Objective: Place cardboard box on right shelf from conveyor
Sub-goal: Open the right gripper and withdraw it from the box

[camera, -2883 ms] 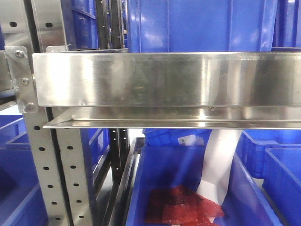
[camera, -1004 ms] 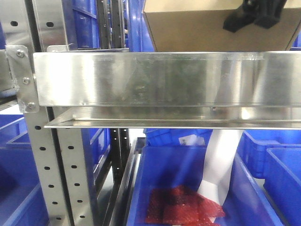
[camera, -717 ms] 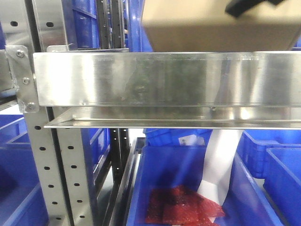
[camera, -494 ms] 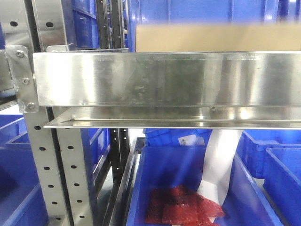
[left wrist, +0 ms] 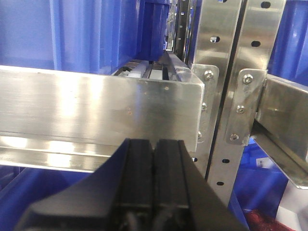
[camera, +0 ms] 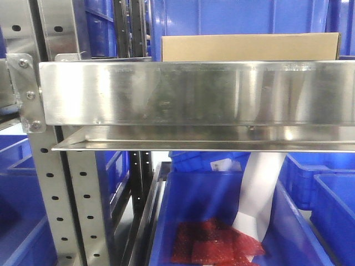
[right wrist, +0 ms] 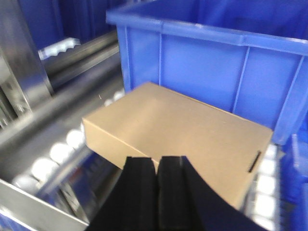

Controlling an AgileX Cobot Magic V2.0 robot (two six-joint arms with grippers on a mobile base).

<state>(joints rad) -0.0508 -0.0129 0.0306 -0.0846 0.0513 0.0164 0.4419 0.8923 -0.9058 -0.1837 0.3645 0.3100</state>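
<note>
Both grippers hang with nothing between their fingers. On the left side, the left gripper has its black fingers pressed flat together with no gap, parked low in front of the neighbouring rack's steel lip, beside the perforated uprights and apparently idle in this job. Further right, the right shelf shows its broad polished front lip across the front view, and behind it sits the cardboard box — flat on the shelf's rollers, its long side parallel to the lip, a blue bin just behind it. The right gripper floats above and in front of the box's near edge, fingers drawn nearly together and apart from the cardboard, so the box appears to have been let go and to rest under its own weight. Lying flat behind the raised lip should keep it from sliding forward, and by that reading the placement looks essentially done. Much is concealed: the lip hides the box's lower part and its contact with the rollers from the front, the right wrist view is blurred at its edges, the conveyor appears in no view, and neither arm shows in the front camera — only lower blue bins, one holding red packets.
</note>
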